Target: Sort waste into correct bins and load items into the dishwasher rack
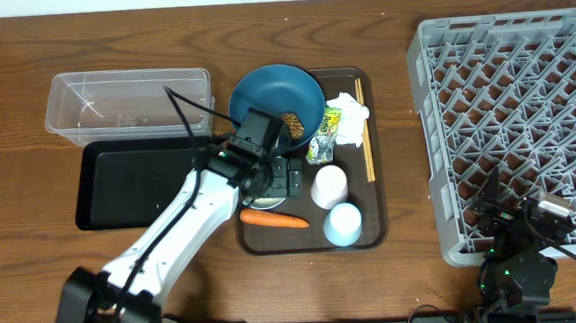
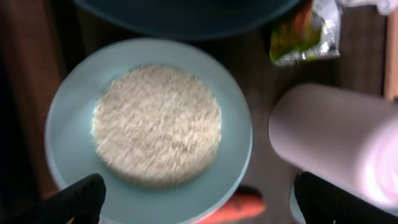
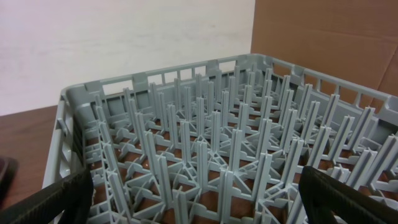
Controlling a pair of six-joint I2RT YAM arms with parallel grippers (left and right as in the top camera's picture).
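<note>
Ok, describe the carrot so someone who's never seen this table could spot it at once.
Find the brown serving tray left of the big grey rack. At its edge nearest the robot, left of two pale cups, lies the carrot: the only long, orange thing there.

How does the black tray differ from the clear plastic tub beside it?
The black tray is opaque and dark; the clear tub is see-through. The black tray is shallow; the clear tub has taller walls. Both are rectangular and similar in footprint.
</note>
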